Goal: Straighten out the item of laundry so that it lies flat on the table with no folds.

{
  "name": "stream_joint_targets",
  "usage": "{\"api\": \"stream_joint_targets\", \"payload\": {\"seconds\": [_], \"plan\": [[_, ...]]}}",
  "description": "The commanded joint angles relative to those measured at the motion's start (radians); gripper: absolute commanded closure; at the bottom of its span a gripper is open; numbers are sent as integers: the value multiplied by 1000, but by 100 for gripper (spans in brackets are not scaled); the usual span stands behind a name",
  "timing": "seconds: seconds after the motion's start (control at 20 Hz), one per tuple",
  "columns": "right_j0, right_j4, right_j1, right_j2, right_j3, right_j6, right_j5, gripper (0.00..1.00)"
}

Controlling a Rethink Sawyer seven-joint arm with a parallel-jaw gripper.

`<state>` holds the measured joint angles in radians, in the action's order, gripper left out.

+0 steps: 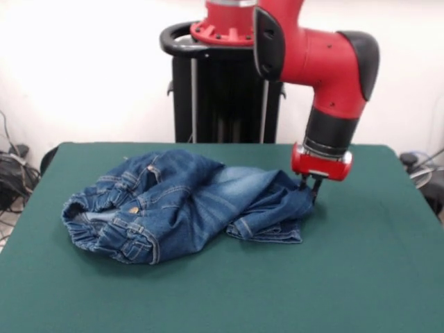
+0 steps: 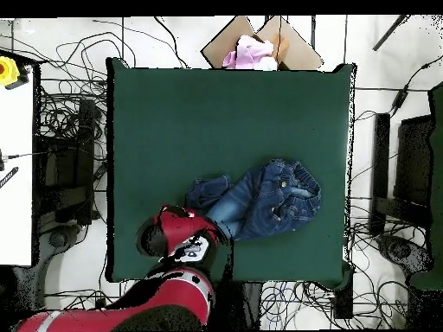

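Observation:
The small blue denim jeans lie crumpled in a heap on the dark green table. The elastic waistband is at the left front, and a folded leg with pale hem stitching bunches to the right. My gripper hangs from the red wrist at the heap's right edge, low on the table and touching the denim. In the overhead view the jeans lie right of centre on the table. The red wrist covers their left end and hides the gripper.
The black pedestal stands behind the table's far edge. An open cardboard box with pink cloth sits just beyond the edge opposite the robot. Cables lie on the floor on both sides.

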<state>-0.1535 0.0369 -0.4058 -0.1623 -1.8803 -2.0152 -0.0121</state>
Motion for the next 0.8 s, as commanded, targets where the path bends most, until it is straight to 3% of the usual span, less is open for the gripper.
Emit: {"api": "stream_joint_targets", "payload": {"seconds": [0.05, 0.2, 0.3, 0.4, 0.55, 0.8], "plan": [[81, -68, -90, 269, -64, -163, 144, 100], [65, -94, -163, 263, -93, -179, 205, 100], [117, -83, -171, 325, -123, -176, 171, 100], [217, -42, -149, 439, -151, -143, 115, 100], [269, -8, -123, 495, -157, -131, 55, 100], [406, 107, 6, 622, -119, -46, -18, 100]]}}
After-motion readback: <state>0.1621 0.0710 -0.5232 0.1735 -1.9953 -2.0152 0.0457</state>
